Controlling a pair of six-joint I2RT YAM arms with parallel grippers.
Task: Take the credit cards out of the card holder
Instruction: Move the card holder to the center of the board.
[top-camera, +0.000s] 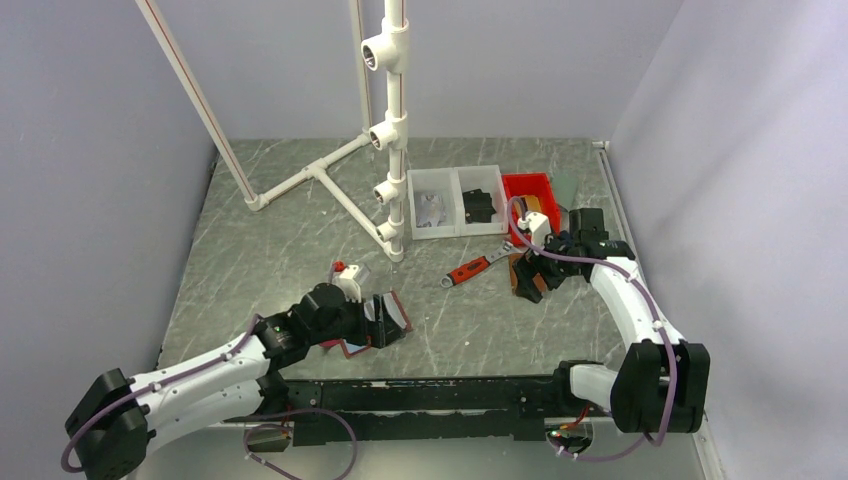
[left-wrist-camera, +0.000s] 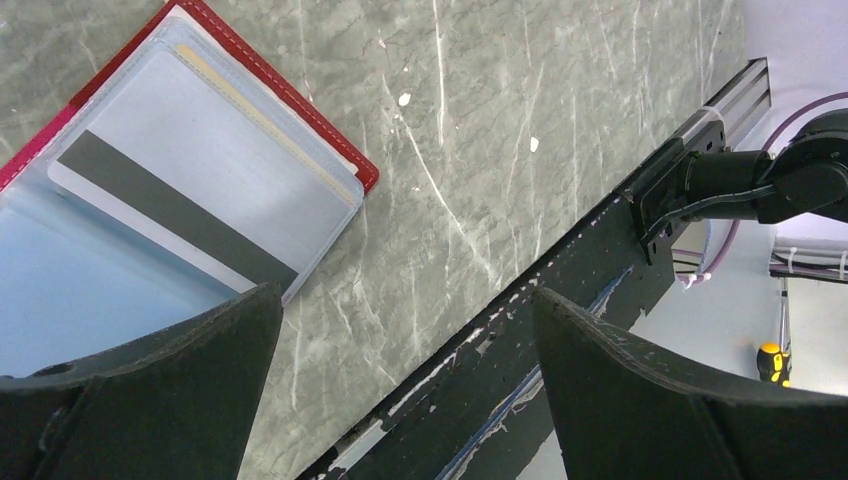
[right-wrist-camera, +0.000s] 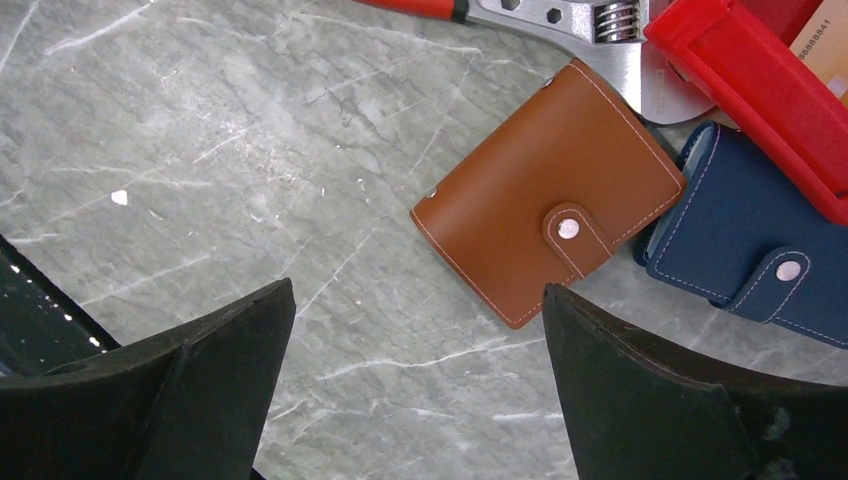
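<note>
Left fingers (left-wrist-camera: 140, 400) spread beside open red card holder (left-wrist-camera: 180, 170), lying diagonally

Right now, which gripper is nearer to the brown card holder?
Right. The right gripper hovers open above the brown card holder; the left gripper is well away, over the red card holder.

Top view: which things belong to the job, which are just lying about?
Job: open red card holder; white striped card inside it; possibly closed brown leather holder; closed blue leather holder.
Lying about: red-handled adjustable wrench; white pipe frame; white divided tray; red plastic bin.
</note>
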